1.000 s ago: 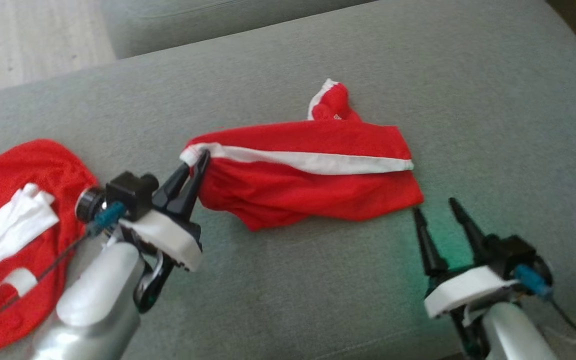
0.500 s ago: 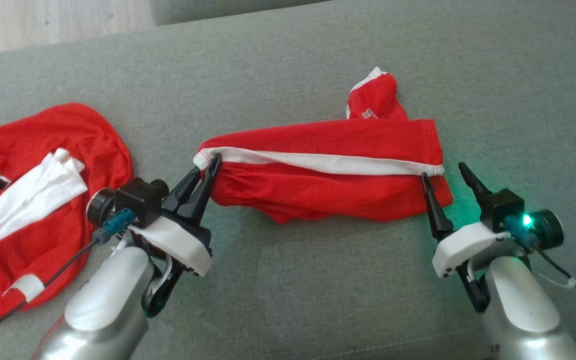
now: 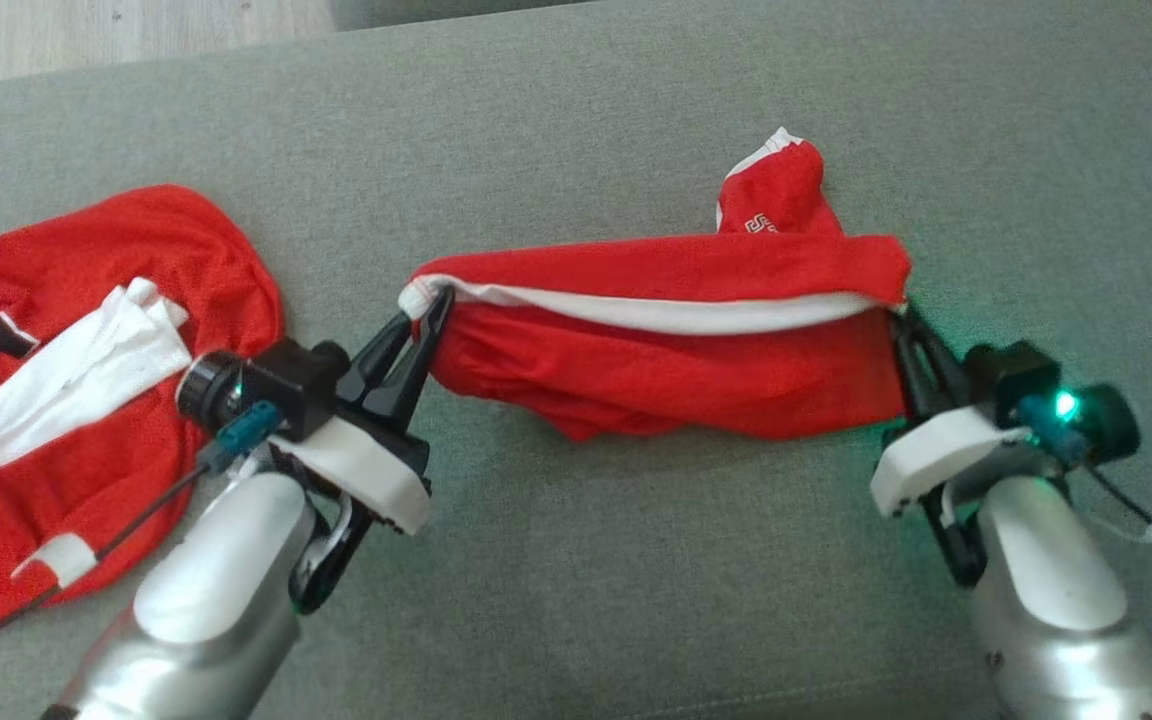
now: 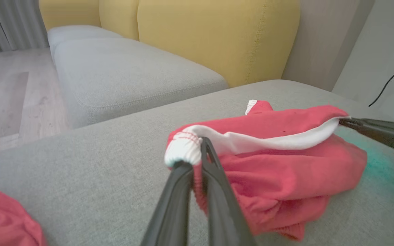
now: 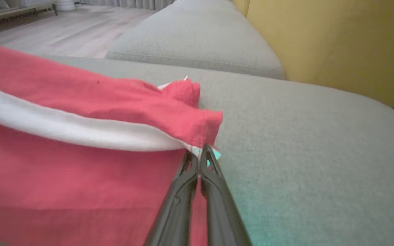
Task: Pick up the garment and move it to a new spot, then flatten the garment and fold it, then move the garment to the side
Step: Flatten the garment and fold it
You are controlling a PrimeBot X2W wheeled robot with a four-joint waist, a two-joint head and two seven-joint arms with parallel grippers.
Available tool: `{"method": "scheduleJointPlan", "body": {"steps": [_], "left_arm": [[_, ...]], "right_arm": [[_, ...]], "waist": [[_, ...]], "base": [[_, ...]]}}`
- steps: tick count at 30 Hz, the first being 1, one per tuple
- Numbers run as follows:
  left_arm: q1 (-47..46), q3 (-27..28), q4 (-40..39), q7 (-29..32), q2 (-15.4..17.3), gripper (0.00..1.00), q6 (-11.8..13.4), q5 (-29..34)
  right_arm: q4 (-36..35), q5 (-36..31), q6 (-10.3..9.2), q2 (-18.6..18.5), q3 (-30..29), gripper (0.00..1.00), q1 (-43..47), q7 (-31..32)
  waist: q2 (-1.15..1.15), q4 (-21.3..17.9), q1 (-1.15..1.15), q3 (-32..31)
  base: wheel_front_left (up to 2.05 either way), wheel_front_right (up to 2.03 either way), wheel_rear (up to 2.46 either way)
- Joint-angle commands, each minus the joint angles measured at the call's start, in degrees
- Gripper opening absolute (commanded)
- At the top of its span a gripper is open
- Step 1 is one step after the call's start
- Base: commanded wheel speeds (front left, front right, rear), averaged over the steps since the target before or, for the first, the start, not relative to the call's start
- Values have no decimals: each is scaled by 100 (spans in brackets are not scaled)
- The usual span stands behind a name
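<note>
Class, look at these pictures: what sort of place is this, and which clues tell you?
Probably a home living room: a grey sofa, yellow back cushions and a wood floor.

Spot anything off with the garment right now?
Yes: the red garment, pinched at both ends by the left gripper and right gripper, sags bunched, and one white-trimmed flap sticks out behind it, not flat.

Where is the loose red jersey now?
In the head view the red jersey lies far left on the grey cushion, beside the left gripper, apart from the held garment.
</note>
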Motion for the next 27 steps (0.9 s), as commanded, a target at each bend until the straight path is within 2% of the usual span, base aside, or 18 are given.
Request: {"method": "scheduleJointPlan", "body": {"steps": [1,7,14,15,17,22,27], "left_arm": [[-428,184,-201,-110,193,0,19,142],[-1494,57,-247,-236,223,0,-8,735],[-3491,160,134,-481,-247,0,42,1435],[-3491,160,134,-481,-247,0,42,1435],[-4131,369,-52,-507,-429,0,81,1683],[-3883,752,-639,-511,-410,0,11,1841],[-2412,550,-1104,-512,-194,0,-86,1982]], "right_arm": [[-343,-22,39,68,0,0,-246,-62],[-1048,169,39,-74,-506,0,-929,-62],[-1581,110,39,-530,-1021,0,-2583,-62],[-1581,110,39,-530,-1021,0,-2583,-62],[-1854,78,39,-686,-1140,0,-3123,-62],[-2361,58,39,-775,-1191,0,-3069,-62],[-2642,229,39,-648,-1034,0,-1746,-62]], "waist": [[0,-9,0,-18],[0,-85,0,77],[0,-261,0,377],[0,-261,0,377],[0,-326,0,505],[0,-376,0,623],[0,-333,0,563]], "base": [[0,0,0],[0,0,0],[0,0,0],[0,0,0],[0,0,0],[0,0,0],[0,0,0]]}}
